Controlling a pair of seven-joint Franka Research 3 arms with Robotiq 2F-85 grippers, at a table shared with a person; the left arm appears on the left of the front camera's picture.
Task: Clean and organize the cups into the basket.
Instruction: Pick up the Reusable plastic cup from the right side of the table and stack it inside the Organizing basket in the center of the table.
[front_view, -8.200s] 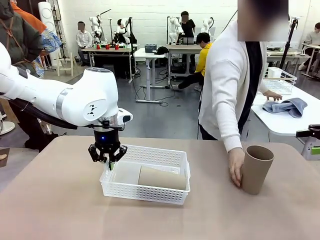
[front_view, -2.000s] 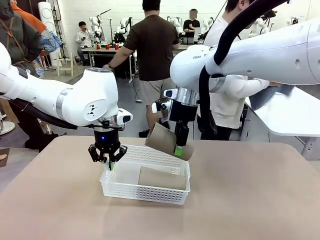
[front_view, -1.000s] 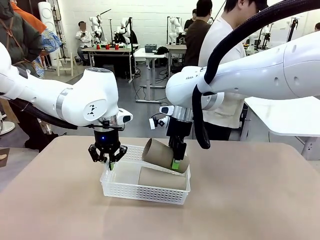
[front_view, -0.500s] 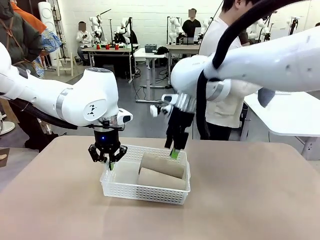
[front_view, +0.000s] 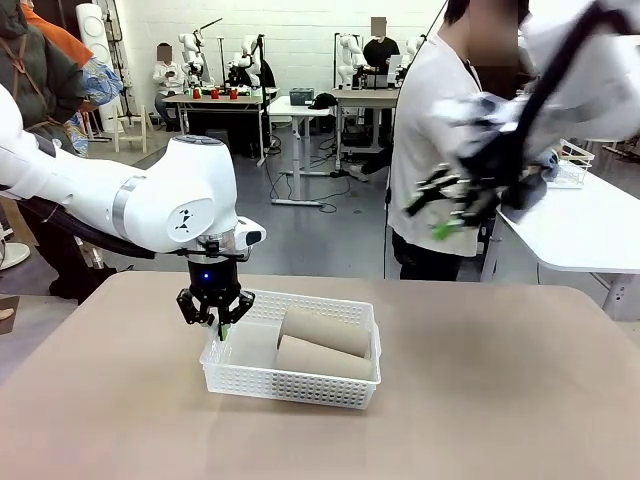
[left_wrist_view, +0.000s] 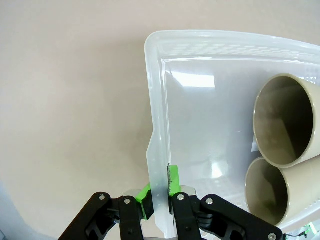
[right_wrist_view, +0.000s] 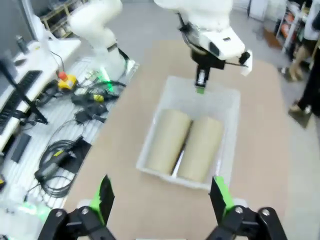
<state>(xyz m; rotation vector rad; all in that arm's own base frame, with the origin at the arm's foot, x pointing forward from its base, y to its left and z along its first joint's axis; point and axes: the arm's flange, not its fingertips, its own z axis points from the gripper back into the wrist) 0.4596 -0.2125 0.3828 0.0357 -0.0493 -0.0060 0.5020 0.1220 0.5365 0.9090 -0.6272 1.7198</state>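
Note:
The white mesh basket (front_view: 290, 385) sits on the table left of centre. Two tan cups lie side by side in it, one behind (front_view: 325, 330) the other (front_view: 322, 358). My left gripper (front_view: 215, 318) is shut on the basket's left wall; the left wrist view shows its green pads (left_wrist_view: 145, 202) pinching the wall of the basket (left_wrist_view: 200, 40), with both cup mouths (left_wrist_view: 285, 120) (left_wrist_view: 267, 192) facing it. My right gripper (front_view: 445, 215), blurred, hangs open high at the right. In the right wrist view the right gripper (right_wrist_view: 162, 195) stands wide open well to the right of the basket (right_wrist_view: 220, 102) and cups (right_wrist_view: 167, 140) (right_wrist_view: 202, 147).
A person (front_view: 440, 150) stands at the table's far edge, right of centre. A white side table (front_view: 570, 235) carries a wire basket (front_view: 572, 160). Cables and gear (right_wrist_view: 65, 145) lie on a ribbed metal bench beside the table. The tabletop's right half is bare.
My right gripper lowered the second tan cup into the basket, opened, let it go and swung up and away to the right. The left gripper has kept its hold.

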